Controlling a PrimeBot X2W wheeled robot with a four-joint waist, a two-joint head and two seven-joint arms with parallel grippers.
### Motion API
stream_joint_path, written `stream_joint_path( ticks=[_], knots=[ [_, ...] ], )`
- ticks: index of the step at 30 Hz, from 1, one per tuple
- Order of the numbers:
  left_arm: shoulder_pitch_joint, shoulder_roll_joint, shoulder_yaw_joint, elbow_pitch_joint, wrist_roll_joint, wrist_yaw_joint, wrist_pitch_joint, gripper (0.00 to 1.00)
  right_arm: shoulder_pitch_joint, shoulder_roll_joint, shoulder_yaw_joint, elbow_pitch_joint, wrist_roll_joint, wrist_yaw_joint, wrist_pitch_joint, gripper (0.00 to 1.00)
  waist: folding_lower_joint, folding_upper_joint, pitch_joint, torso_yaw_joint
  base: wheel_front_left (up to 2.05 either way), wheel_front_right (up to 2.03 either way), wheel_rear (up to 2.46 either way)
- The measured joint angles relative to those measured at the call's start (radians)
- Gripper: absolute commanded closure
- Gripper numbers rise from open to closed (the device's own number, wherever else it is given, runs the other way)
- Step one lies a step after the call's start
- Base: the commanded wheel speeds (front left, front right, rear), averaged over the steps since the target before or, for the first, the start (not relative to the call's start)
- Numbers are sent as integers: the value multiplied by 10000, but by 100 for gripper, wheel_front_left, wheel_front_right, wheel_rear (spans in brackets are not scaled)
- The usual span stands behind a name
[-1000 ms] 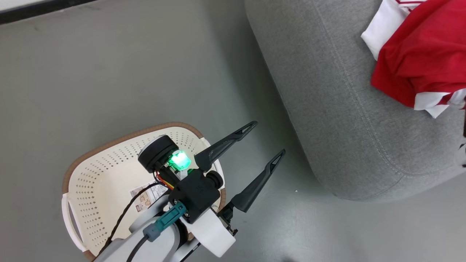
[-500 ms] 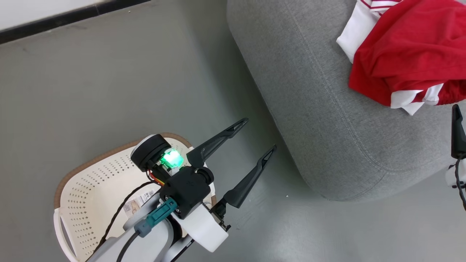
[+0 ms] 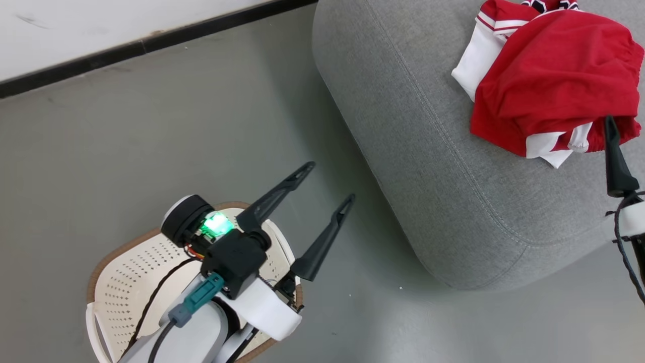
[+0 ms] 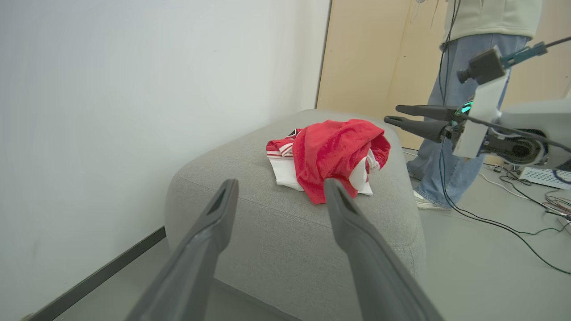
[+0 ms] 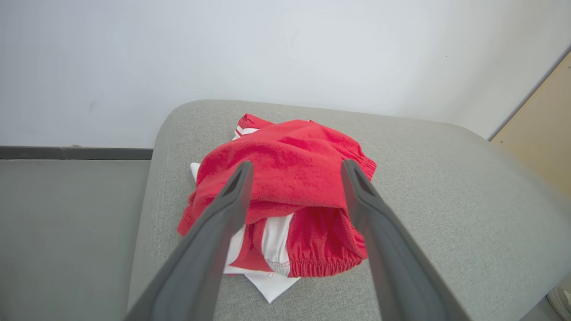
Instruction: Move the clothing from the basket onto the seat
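Observation:
The clothing (image 3: 549, 85), a bundle of red fabric and white panels with red trim, lies on top of the grey seat (image 3: 428, 151). The cream basket (image 3: 121, 272) with a brown rim stands on the floor at the lower left; its visible inside holds no fabric, and my left arm hides part of it. My left gripper (image 3: 328, 182) hangs open over the basket's right rim, pointing toward the seat (image 4: 267, 214). My right gripper (image 5: 296, 166) is open just short of the clothing (image 5: 290, 178), holding nothing. One of its fingers (image 3: 614, 161) reaches the bundle's near edge.
A white wall with a dark baseboard (image 3: 151, 43) runs behind the seat. Grey floor (image 3: 151, 126) lies between basket and seat. A person in jeans (image 4: 450, 133) stands beyond the seat, with cables (image 4: 513, 223) trailing over the floor there.
The head camera has shifted, so the whole picture moved. A finger of my right gripper has come into the head view at the right edge, beside the clothing. Both grippers stay open.

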Motion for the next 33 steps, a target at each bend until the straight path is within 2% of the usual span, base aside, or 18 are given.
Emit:
stream_joint_path(
  ticks=[11, 14, 19, 33],
  knots=[
    [601, -96, 648, 372, -332, 665, -286, 0, -617, 291, 757, -696, -522, 0, -2, 0, 0, 0, -606, 513, 0, 0, 0],
    [816, -121, 863, 516, -445, 861, -360, 0, -749, 477, 775, -767, -539, 0, -2, 0, 0, 0, -773, 703, 0, 0, 0],
    [1254, -278, 1290, 765, -702, 1160, -416, 0, -779, 1183, 821, -848, -529, 0, -2, 0, 0, 0, -1115, 1107, 0, 0, 0],
    [2085, -487, 2226, 1275, -1124, 1860, -491, 0, -672, 1708, 1170, -976, -1147, 0, 0, 0, 0, 0, -1907, 2118, 0, 0, 0]
  ],
)
